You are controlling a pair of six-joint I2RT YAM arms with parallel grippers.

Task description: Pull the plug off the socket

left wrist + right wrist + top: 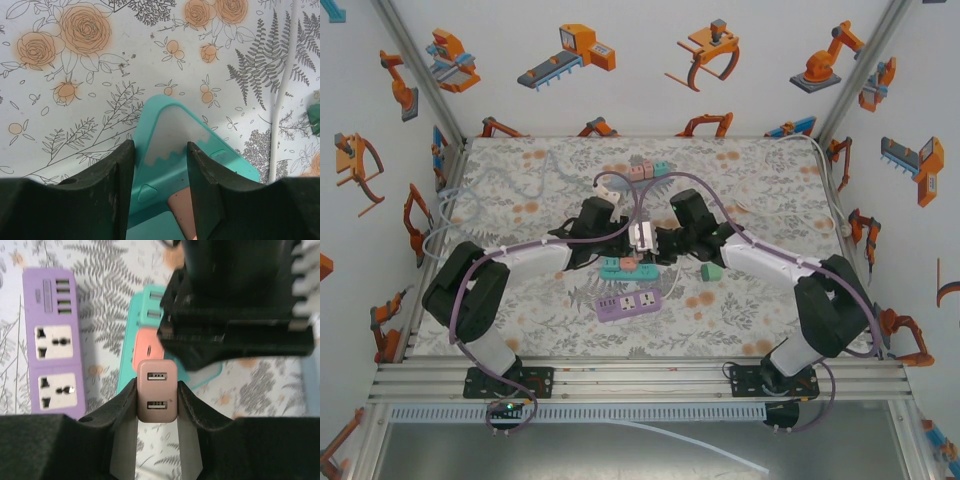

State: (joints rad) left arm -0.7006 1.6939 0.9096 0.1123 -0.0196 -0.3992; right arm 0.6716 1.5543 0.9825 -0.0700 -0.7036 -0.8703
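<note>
Floral cloth [520, 200] covers the table, with sticker-covered white walls around it. At the centre of the top view both arms meet over a teal power strip [616, 268]. Their wrists hide only its back part, leaving its whole front length with a pink spot in sight. A purple power strip [630, 303] lies just below it in the frame, and a small teal block [711, 271] sits to the right. A cluster of pink and teal adapters [645, 170] near the top is too small to read.

From the right wrist camera, the right gripper [156, 385] is clamped on the pink plug [156, 397]. One finger presses each side, and the plug's two USB ports face the lens. The plug sits at the near edge of the teal strip [142, 315], in front of a salmon patch on it. Its prongs are hidden, so I cannot tell whether they are clear of the socket. A black, blurred bulk fills the upper right and covers the strip's far end. The purple strip [52, 340] lies along the left.

In the left wrist view, the left gripper [160, 147] has its jaws partly apart astride the pointed end of the teal strip [155, 102]. I cannot tell whether they pinch it or only rest on it. A white cable [282, 100] runs down the right side. A green object at the right edge is cut off.
</note>
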